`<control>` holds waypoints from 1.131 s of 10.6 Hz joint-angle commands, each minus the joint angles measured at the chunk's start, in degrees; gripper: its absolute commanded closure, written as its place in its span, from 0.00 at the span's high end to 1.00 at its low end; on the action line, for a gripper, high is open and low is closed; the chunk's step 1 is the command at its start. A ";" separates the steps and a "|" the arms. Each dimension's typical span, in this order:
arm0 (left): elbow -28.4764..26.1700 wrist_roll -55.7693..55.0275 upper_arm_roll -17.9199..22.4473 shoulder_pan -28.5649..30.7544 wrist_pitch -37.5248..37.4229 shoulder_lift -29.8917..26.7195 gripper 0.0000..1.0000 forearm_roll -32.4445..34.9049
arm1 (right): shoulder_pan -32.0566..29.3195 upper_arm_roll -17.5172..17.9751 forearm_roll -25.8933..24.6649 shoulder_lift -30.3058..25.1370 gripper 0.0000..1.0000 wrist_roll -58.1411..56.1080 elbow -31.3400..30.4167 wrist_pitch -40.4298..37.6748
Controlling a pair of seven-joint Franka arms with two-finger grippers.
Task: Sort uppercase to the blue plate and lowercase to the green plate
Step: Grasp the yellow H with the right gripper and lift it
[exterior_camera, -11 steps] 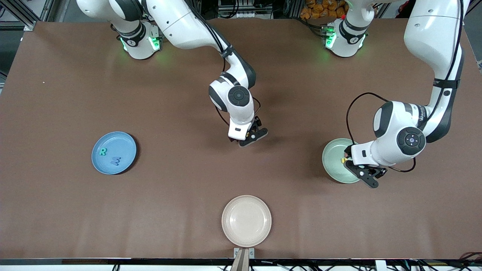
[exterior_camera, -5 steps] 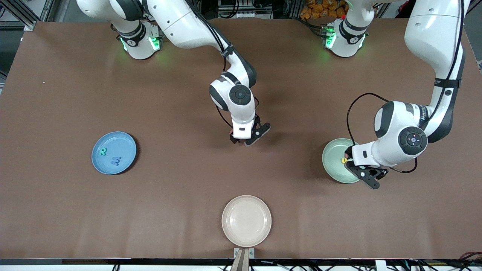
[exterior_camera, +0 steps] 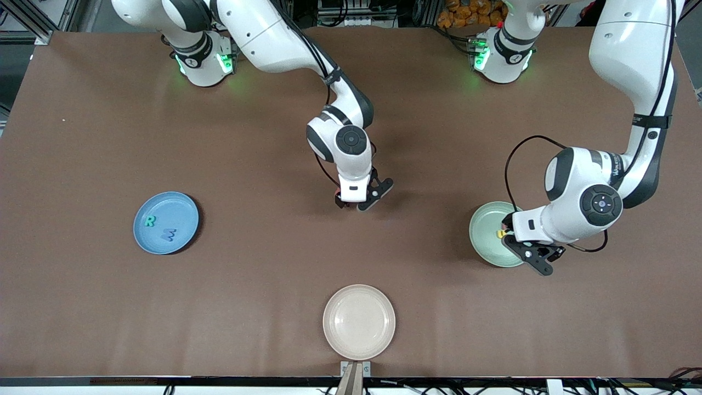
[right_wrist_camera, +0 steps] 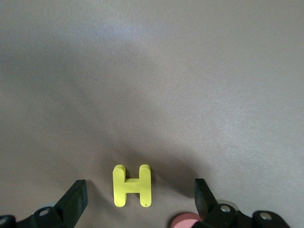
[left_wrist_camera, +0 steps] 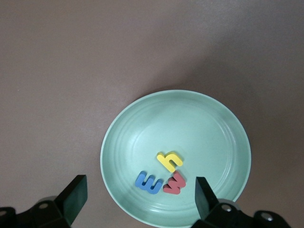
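Observation:
My right gripper (exterior_camera: 350, 203) hangs open low over the middle of the table. In the right wrist view (right_wrist_camera: 138, 199) a yellow H (right_wrist_camera: 132, 185) lies flat between its fingers, with the edge of a red ring (right_wrist_camera: 186, 221) beside it. My left gripper (exterior_camera: 509, 237) is open and empty over the green plate (exterior_camera: 485, 241). In the left wrist view (left_wrist_camera: 137, 199) the green plate (left_wrist_camera: 190, 118) holds a yellow h (left_wrist_camera: 169, 161), a blue m (left_wrist_camera: 148, 183) and a red letter (left_wrist_camera: 174, 183). The blue plate (exterior_camera: 181, 208) holds a green R (exterior_camera: 149, 220) and a blue W (exterior_camera: 169, 235). A rounded blue letter shows on the green plate.
A cream-white plate (exterior_camera: 359, 321) sits near the table's front edge, nearer to the front camera than my right gripper. The brown tabletop (exterior_camera: 263, 263) stretches between the plates.
My right gripper has turned at the wrist and shifted slightly over the yellow H. My left arm has barely moved.

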 commanded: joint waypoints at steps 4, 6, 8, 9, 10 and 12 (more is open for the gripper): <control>0.64 0.04 0.80 -1.28 -0.47 -1.16 1.00 -1.27 | 1.42 0.18 -0.91 1.37 0.04 2.82 0.97 0.40; 0.81 -0.05 0.80 -1.54 -0.47 -1.16 1.00 -1.27 | 1.60 0.10 -2.22 1.37 0.00 3.10 0.97 0.40; 0.81 -0.05 0.80 -1.63 -0.47 -1.07 1.00 -1.27 | 1.51 0.10 -2.50 1.02 0.00 3.18 1.06 0.23; 0.81 -0.13 0.80 -1.63 -0.47 -1.07 1.00 -1.27 | 1.51 -0.08 -2.41 0.67 0.00 3.36 1.14 -0.03; 0.90 -0.13 0.80 -1.81 -0.47 -1.07 1.00 -1.27 | 0.90 -0.17 -2.41 -0.11 0.00 3.36 1.23 -0.30; 0.90 -0.13 0.80 -1.98 -0.47 -1.07 1.00 -1.27 | -0.16 -2.44 -1.88 -0.91 0.00 3.19 1.41 -1.69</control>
